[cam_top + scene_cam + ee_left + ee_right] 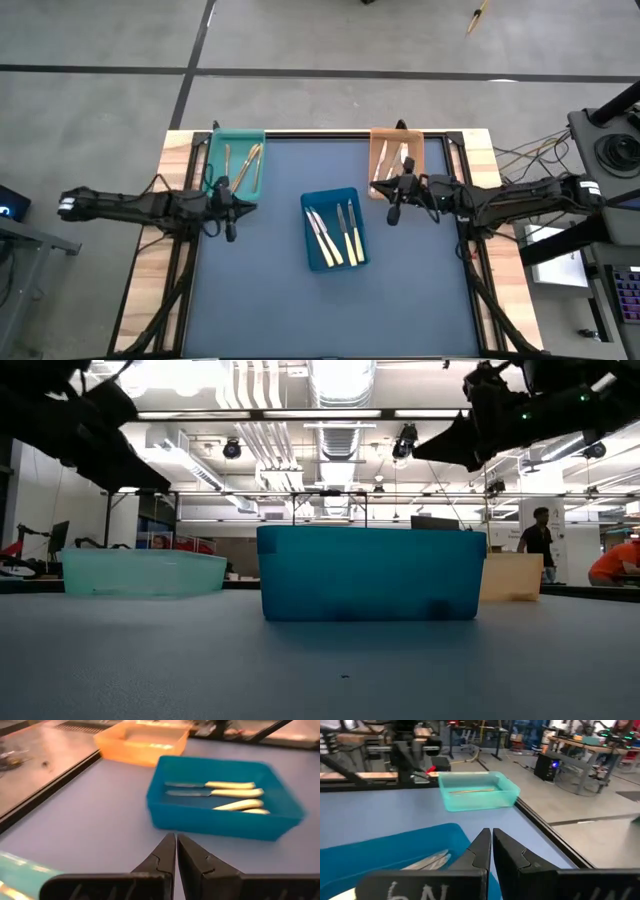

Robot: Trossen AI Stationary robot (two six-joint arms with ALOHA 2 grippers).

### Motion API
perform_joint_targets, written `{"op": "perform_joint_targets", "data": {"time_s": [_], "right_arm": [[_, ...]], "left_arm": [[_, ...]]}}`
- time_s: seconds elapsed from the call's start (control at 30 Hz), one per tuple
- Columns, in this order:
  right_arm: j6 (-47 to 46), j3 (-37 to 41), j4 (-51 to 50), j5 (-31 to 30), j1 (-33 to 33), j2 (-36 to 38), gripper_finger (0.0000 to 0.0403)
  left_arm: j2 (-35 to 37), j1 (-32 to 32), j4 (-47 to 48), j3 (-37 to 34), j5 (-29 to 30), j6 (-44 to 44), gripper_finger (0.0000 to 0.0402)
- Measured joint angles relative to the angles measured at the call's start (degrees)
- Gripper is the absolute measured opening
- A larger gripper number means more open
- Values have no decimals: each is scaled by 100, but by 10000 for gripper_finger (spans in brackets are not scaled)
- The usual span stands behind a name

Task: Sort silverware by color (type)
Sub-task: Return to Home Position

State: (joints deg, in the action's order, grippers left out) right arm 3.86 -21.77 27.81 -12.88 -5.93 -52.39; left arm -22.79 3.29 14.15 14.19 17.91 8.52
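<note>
Three trays stand on the blue-grey table. The teal tray [214,150] at the far left holds gold-tan-handled silverware [246,165]. The orange tray [378,190] at the far right holds pale silverware [390,165]. In the blue tray [335,262] at the middle lie several cream-handled pieces of silverware [230,785]. My left gripper [231,234] hovers shut beside the teal tray's near end, holding nothing. My right gripper [392,218] hovers shut just off the orange tray's near end, also with nothing in it.
Wooden table borders [160,260] run along the left and right sides. There is bare table surface [330,320] toward the near edge. A slim yellow thing [478,15] lies on the floor beyond the far edge. People [540,540] stand in the room behind.
</note>
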Motion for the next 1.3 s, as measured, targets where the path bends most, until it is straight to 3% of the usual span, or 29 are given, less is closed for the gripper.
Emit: {"op": "perform_joint_targets", "data": {"time_s": [0.13, 0.6, 0.93, 1.3], "right_arm": [[-134, 371, 76, -4, -171, 388, 9], [-335, 1580, 123, 0, -234, 2261, 9], [-526, 2106, -398, -17, -237, 3313, 9], [-127, 2108, -539, -333, -237, 3388, 9]], "left_arm": [[606, -2, 57, -109, -384, -88, 0], [2274, -5, 93, -625, -575, -241, 0], [2261, -4, -326, -952, -985, -112, 0], [2239, -11, -330, -954, -662, 51, 0]]}}
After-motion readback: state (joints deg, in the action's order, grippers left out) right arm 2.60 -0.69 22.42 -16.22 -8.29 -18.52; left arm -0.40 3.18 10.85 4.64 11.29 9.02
